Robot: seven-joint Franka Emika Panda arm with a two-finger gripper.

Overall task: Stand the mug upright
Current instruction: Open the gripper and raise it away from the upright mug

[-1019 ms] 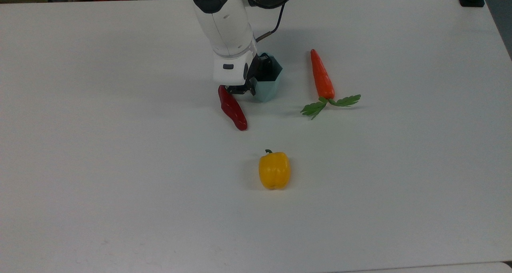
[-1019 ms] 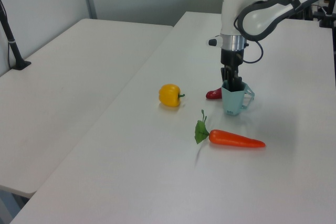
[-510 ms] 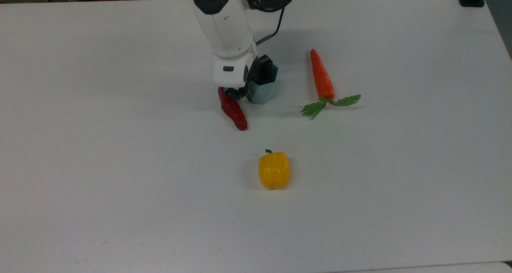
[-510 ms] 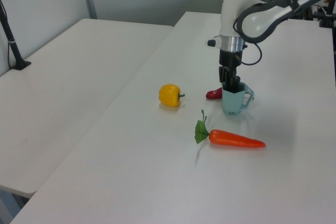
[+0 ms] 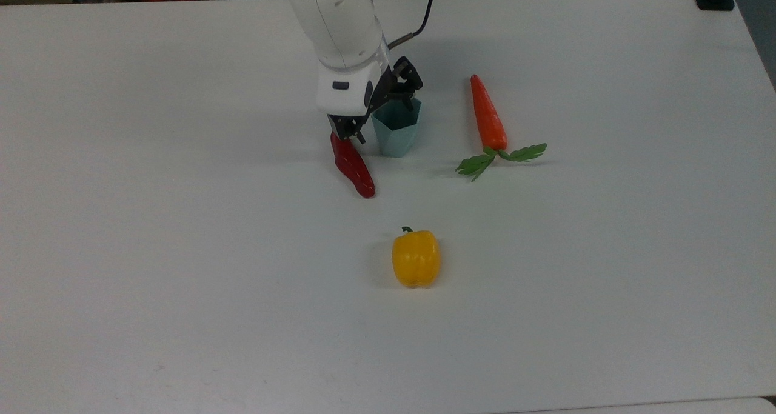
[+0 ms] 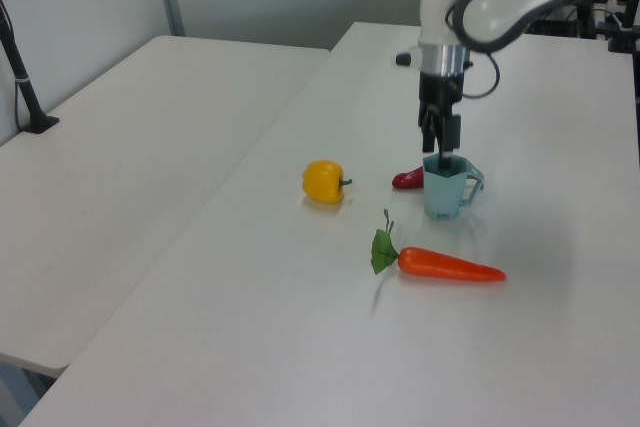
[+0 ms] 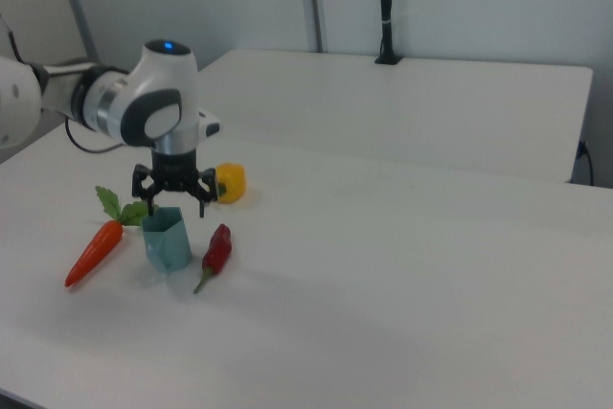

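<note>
Top view: small pale-blue faceted mug (image 5: 397,134) stands mouth-up on the white table (image 5: 182,220), beside a red chilli pepper (image 5: 352,165), with the black two-finger gripper (image 5: 377,106) spread wide just above its rim. Left view: its handle faces the left view's right. Right view: jaws splayed over the mug; it looks light, stiff and smooth, best pinched across one wall at the rim

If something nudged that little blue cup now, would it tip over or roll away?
Tipping seems possible: the mug stands upright on a base narrower than its rim. It probably wouldn't roll far, since its sides are flat facets and a handle sticks out. It looks rigid, and likely light for its size. The open gripper sits just above its rim.
</note>
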